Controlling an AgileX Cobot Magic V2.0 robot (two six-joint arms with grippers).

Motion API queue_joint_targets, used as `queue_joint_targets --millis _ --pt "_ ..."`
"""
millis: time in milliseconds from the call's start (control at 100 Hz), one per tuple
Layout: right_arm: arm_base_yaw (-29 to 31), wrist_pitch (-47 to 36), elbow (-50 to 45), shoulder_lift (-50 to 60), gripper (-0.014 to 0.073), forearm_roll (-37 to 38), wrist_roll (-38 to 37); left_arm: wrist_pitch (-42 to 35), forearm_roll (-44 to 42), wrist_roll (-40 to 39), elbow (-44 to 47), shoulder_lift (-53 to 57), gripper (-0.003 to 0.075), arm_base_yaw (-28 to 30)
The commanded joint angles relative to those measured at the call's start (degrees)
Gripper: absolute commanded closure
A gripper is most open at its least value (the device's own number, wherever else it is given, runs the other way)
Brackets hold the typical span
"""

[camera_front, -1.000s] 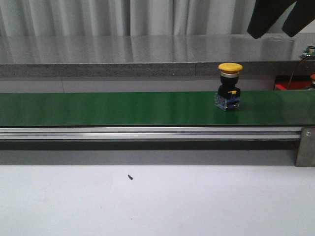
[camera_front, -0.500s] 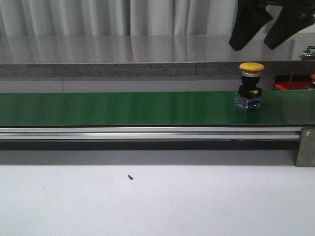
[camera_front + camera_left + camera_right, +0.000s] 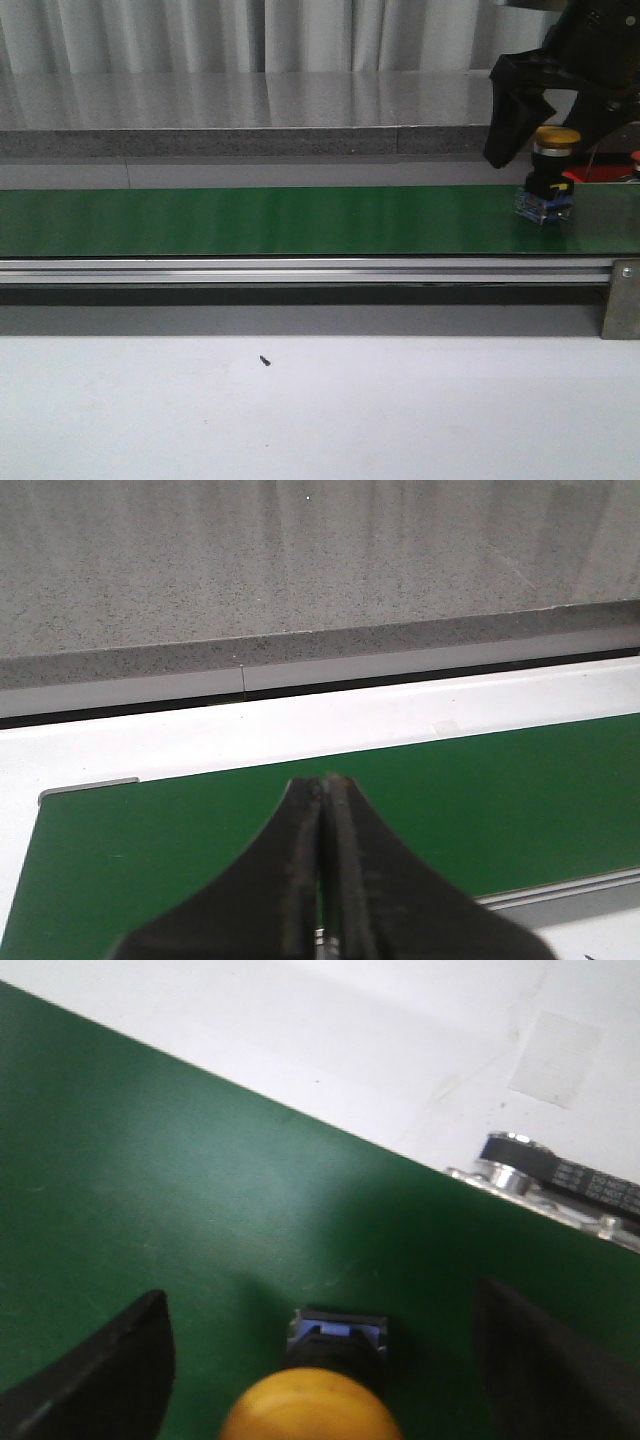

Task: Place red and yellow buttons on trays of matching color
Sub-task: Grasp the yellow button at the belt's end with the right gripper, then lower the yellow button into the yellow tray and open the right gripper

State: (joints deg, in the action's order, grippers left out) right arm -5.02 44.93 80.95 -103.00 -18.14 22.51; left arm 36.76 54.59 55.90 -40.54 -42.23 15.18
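A yellow button (image 3: 552, 136) with a black body and blue base stands upright on the green belt (image 3: 260, 220) near its right end. My right gripper (image 3: 556, 118) hangs open over it, one finger on each side and neither touching. In the right wrist view the yellow button (image 3: 312, 1408) sits between the spread fingers (image 3: 112, 1370), centred under the right gripper (image 3: 320, 1300). My left gripper (image 3: 322, 782) is shut and empty above the belt's (image 3: 150, 850) other end. A red button partly shows behind the belt at the far right. The trays are out of view, unless the red shape (image 3: 574, 176) behind the belt is one.
A grey stone ledge (image 3: 250, 110) runs behind the belt, with a silver rail (image 3: 300, 270) along its front and a metal bracket (image 3: 620, 300) at the right. A small dark speck (image 3: 264, 360) lies on the white table. A belt pulley (image 3: 520, 1160) shows in the right wrist view.
The yellow button has ridden the belt to the right. My right gripper has come down from the top right and now straddles it, still open.
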Motion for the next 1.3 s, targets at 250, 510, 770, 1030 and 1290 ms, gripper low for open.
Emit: queue_joint_targets --millis 250,510,770,1030,1290 --pt "3.3 5.0 1.3 2.6 0.0139 0.7 -0.2 -1.9 2.8 0.2 -1.5 0.2 0.0740 -0.3" --pt "4.0 7.9 1.7 3.0 0.0519 0.9 -0.2 -1.9 2.8 0.2 -1.5 0.2 0.0740 -0.3" --pt "9.2 10.0 1.9 9.6 0.0519 0.9 -0.2 -1.9 2.8 0.2 -1.5 0.2 0.0740 -0.3" --pt "23.5 16.2 1.0 17.1 0.0519 0.9 -0.2 -1.9 2.8 0.2 -1.5 0.2 0.0740 -0.3" --pt "33.7 16.9 -4.6 22.1 0.0519 0.9 -0.8 -1.9 2.8 0.2 -1.5 0.2 0.0740 -0.3"
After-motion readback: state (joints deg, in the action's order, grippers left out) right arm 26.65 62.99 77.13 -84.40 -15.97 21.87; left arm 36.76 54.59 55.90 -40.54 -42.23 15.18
